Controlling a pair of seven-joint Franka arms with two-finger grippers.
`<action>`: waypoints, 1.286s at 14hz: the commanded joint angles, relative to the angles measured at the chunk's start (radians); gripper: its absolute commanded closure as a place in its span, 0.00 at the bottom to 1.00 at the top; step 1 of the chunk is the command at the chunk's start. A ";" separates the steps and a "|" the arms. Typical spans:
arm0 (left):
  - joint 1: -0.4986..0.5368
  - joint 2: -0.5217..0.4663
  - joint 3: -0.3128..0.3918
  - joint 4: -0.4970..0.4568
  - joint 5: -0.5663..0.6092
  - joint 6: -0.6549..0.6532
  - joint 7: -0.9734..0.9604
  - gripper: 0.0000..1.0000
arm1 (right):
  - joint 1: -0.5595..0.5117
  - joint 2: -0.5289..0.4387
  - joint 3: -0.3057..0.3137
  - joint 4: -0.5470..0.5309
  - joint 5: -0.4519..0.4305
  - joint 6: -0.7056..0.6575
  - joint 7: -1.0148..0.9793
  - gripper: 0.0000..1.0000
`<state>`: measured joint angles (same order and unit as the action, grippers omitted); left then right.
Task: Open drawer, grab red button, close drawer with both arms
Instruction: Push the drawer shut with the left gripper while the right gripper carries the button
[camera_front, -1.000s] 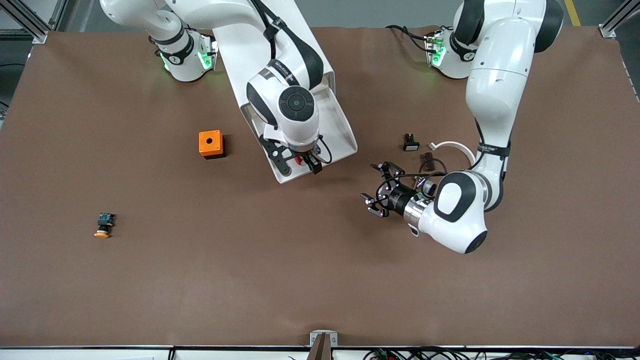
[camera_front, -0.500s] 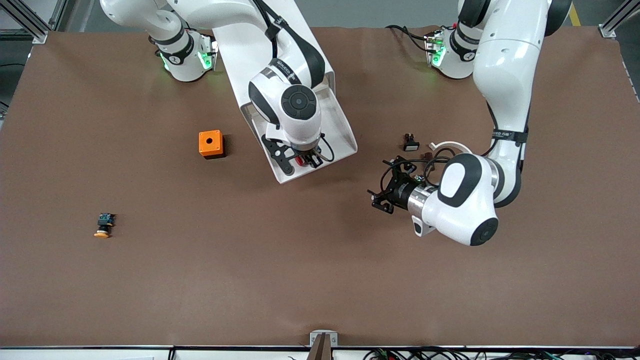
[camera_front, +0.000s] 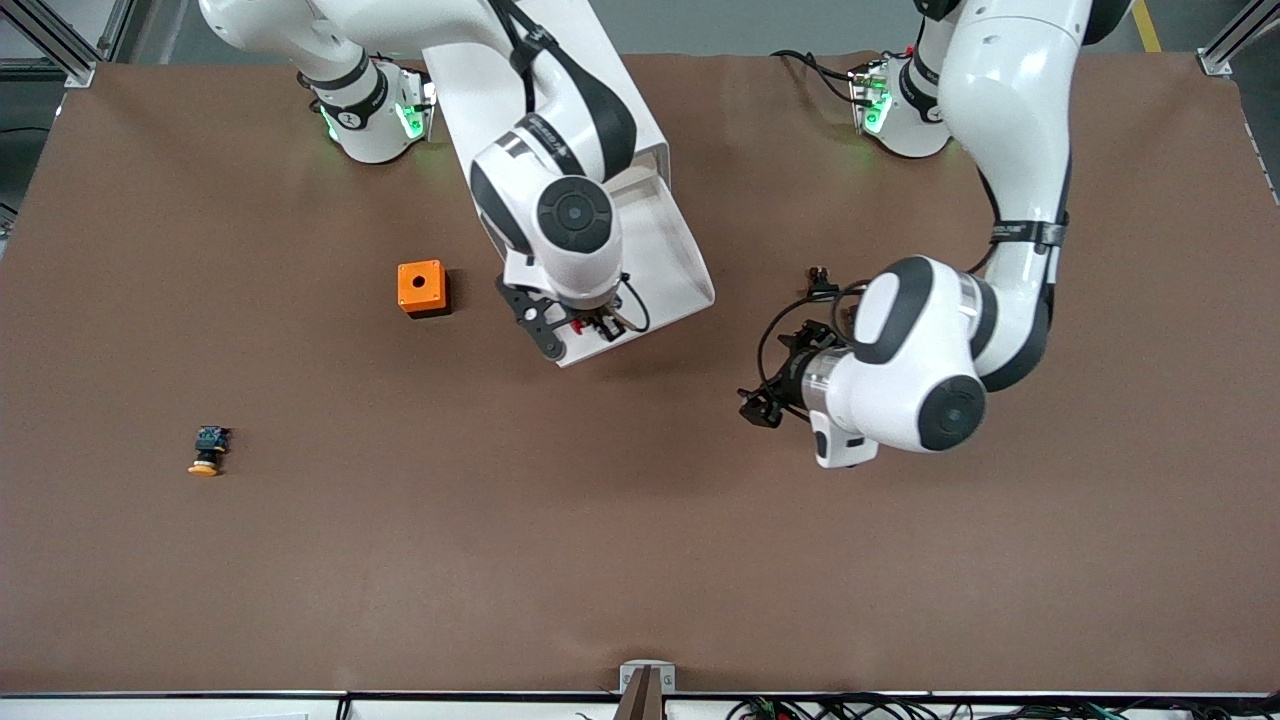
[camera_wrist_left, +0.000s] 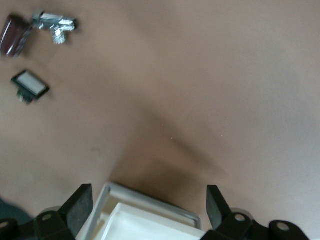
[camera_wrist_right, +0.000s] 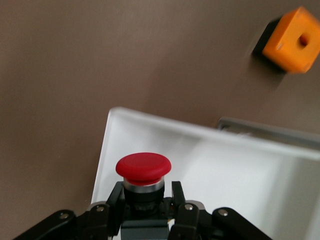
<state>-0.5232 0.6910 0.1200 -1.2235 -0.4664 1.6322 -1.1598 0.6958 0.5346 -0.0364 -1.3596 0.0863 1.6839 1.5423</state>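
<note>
The white drawer (camera_front: 672, 250) stands pulled out of its white cabinet (camera_front: 560, 70). My right gripper (camera_front: 590, 328) hangs over the drawer's front end and is shut on the button (camera_front: 580, 326). In the right wrist view the button's red cap (camera_wrist_right: 143, 167) stands up from the closed right gripper (camera_wrist_right: 147, 200), with the drawer's white floor (camera_wrist_right: 230, 165) under it. My left gripper (camera_front: 760, 405) is open and empty, well above the table beside the drawer's front corner, apart from it. In the left wrist view the left gripper (camera_wrist_left: 148, 207) faces the drawer's front (camera_wrist_left: 150, 200).
An orange box with a hole (camera_front: 422, 287) sits beside the drawer toward the right arm's end. A button with an orange-yellow cap (camera_front: 207, 450) lies nearer the front camera. Small parts (camera_front: 820, 275) lie under the left arm, including a white-faced piece (camera_wrist_left: 30, 85) and a metal piece (camera_wrist_left: 55, 22).
My right gripper has drawn the button a little toward the right arm's end over the drawer's front. The left arm's wrist has swung round over the small parts; its gripper stays near the same spot.
</note>
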 joint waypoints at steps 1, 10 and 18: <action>-0.076 -0.034 -0.003 -0.042 0.109 0.072 0.060 0.00 | -0.146 -0.011 0.010 0.097 0.016 -0.165 -0.248 0.83; -0.322 -0.011 -0.003 -0.137 0.313 0.307 0.040 0.00 | -0.602 -0.031 0.004 -0.033 -0.154 0.021 -1.330 0.82; -0.393 -0.002 -0.052 -0.157 0.260 0.322 -0.053 0.00 | -0.690 0.068 0.003 -0.222 -0.187 0.335 -1.484 0.82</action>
<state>-0.8999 0.6995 0.0990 -1.3623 -0.1763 1.9472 -1.1707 0.0248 0.5752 -0.0529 -1.5781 -0.0640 2.0061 0.0694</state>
